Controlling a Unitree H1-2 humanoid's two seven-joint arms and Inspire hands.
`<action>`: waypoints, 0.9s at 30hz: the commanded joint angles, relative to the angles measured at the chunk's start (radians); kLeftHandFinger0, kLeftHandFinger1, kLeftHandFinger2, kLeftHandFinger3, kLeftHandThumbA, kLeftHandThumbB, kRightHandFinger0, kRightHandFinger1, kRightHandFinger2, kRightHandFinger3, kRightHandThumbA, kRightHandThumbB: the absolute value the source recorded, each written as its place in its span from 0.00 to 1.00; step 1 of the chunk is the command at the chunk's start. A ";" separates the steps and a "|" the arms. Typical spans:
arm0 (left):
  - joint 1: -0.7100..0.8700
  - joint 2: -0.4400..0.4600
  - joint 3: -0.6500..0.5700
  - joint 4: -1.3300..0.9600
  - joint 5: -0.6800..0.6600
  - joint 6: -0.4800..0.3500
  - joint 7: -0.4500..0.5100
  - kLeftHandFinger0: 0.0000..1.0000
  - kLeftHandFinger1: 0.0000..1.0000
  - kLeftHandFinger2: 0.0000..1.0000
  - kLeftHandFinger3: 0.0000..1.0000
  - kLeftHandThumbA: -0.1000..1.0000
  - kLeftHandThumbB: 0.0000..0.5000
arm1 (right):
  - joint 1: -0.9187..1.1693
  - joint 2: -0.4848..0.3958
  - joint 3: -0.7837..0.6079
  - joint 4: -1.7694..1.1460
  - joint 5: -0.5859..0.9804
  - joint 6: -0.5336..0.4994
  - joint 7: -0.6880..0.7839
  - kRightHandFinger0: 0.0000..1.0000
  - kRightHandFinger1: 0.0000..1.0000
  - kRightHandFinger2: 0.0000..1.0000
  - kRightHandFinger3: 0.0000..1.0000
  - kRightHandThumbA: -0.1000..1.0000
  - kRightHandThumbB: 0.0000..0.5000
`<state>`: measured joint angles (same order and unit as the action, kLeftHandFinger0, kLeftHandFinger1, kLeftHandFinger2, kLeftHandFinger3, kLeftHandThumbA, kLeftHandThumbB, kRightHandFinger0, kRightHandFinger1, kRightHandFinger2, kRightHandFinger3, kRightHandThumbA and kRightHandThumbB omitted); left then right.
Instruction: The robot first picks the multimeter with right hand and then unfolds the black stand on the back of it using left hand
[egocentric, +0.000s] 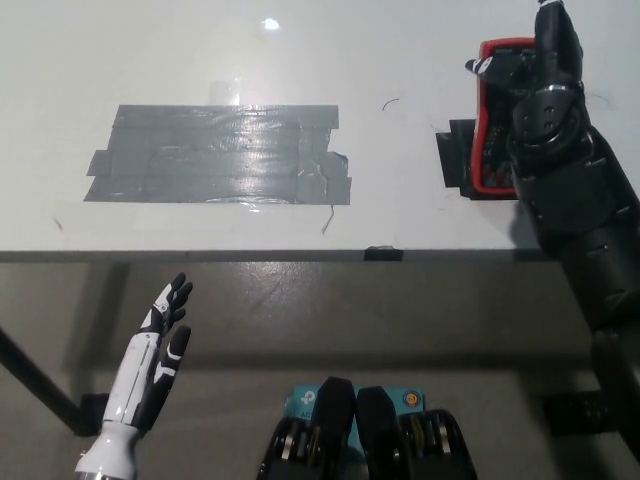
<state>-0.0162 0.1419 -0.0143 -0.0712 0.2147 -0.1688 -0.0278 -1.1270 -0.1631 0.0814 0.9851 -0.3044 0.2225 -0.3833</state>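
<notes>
Right hand (535, 70) covers multimeter (492, 120); table (200, 50) left of it open.

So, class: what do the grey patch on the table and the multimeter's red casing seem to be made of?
The grey patch looks like overlapping strips of duct tape: glossy, wrinkled, with ragged ends. The multimeter casing looks like a red rubbery or plastic shell, though that stays uncertain since the right hand covers much of it.

left robot hand (160, 340): white, black fingers | right robot hand (545, 70): black, bulky
</notes>
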 joint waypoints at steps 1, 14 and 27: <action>0.002 0.012 -0.004 -0.038 -0.009 -0.016 -0.006 1.00 1.00 1.00 1.00 1.00 0.13 | -0.057 -0.004 0.007 0.000 -0.010 -0.047 -0.032 1.00 1.00 1.00 1.00 0.93 0.64; -0.006 0.014 0.000 -0.035 -0.017 -0.016 -0.007 1.00 1.00 1.00 1.00 1.00 0.12 | -0.076 -0.001 -0.003 0.138 0.019 -0.101 -0.029 1.00 1.00 1.00 1.00 0.95 0.66; -0.009 0.012 -0.003 -0.044 -0.010 -0.007 -0.007 1.00 1.00 1.00 1.00 1.00 0.14 | -0.079 0.007 -0.072 0.222 0.087 -0.248 -0.116 0.87 1.00 1.00 1.00 0.64 0.69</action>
<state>-0.0168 0.1420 -0.0140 -0.0727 0.2109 -0.1683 -0.0281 -1.1658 -0.1563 0.0464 1.1938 -0.2667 0.0927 -0.4131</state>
